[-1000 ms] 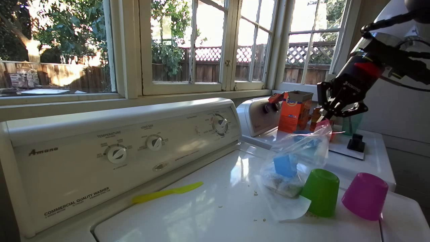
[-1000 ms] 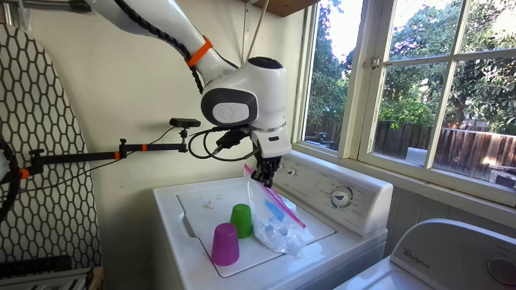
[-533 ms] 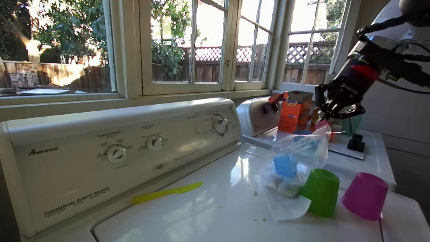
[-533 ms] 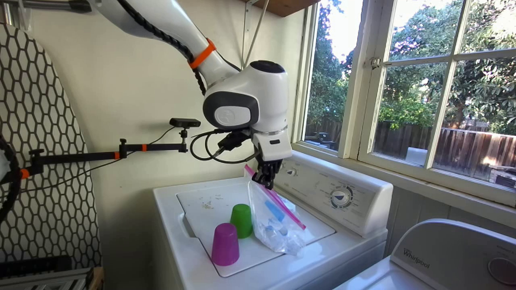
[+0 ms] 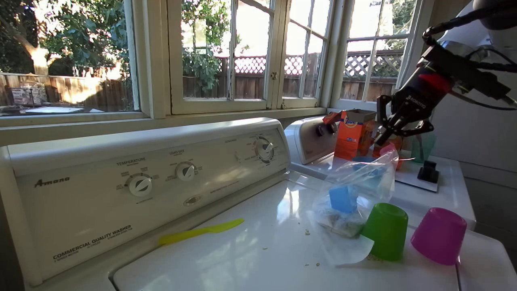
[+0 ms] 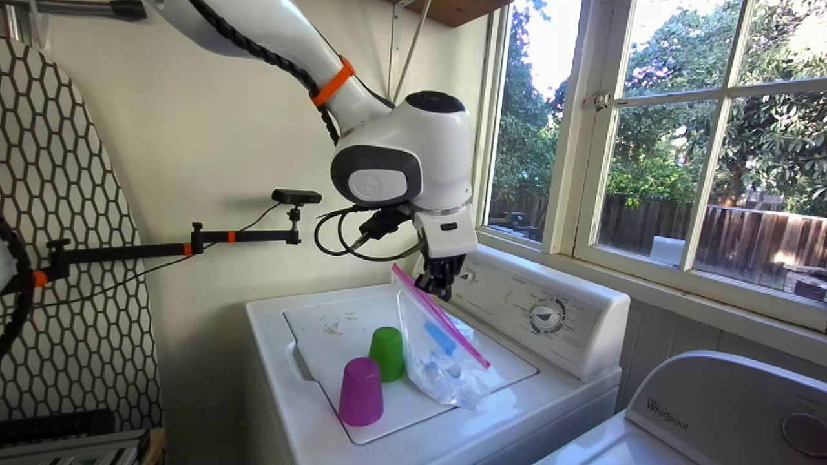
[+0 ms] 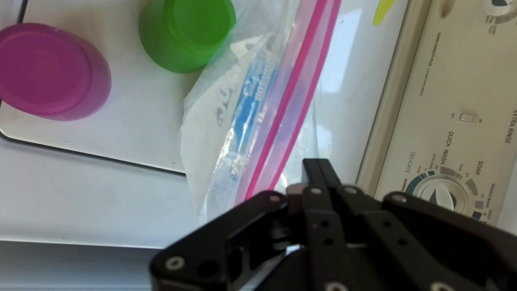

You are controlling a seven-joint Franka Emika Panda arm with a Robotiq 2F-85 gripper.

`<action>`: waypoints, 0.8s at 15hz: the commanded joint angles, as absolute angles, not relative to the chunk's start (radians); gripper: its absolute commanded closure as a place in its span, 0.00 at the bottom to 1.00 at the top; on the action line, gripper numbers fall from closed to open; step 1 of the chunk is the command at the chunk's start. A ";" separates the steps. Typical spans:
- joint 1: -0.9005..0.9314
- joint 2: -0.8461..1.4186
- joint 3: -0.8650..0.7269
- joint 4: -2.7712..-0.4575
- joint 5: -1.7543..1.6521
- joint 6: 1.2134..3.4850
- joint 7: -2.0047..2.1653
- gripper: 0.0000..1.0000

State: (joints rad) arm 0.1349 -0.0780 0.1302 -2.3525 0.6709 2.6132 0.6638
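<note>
My black gripper (image 5: 380,140) is shut with nothing visible between its fingertips; in the wrist view the two tips (image 7: 322,162) press together. It hovers close to the pink zip edge of a clear plastic bag (image 7: 297,76), on the control-panel side of that edge. In an exterior view the gripper (image 6: 444,297) is just beside the bag (image 6: 420,329), apparently not gripping it. The bag stands propped on the white washer lid, with a blue label patch (image 5: 343,199) and crumpled clear contents low down. A green cup (image 5: 387,231) and a magenta cup (image 5: 439,236) stand upside down beside it.
The washer's raised control panel (image 6: 549,310) with knobs runs along the window side. A yellow plastic knife (image 5: 202,231) lies by the panel. Crumbs (image 6: 333,328) are scattered on the lid. An orange Tide box (image 5: 353,135) stands on the neighbouring machine. A camera boom (image 6: 219,237) extends near the arm.
The gripper has moved off the bag's zip edge toward the control panel; earlier its tips were at the edge. The bag and cups have not visibly moved.
</note>
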 commanded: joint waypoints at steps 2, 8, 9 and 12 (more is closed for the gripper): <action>0.128 -0.083 0.130 -2.357 0.654 2.595 0.666 1.00; 0.118 -0.097 0.124 -2.365 0.565 2.528 0.671 1.00; 0.116 -0.100 0.124 -2.366 0.546 2.519 0.676 1.00; 0.112 -0.094 0.120 -2.360 0.508 2.482 0.671 1.00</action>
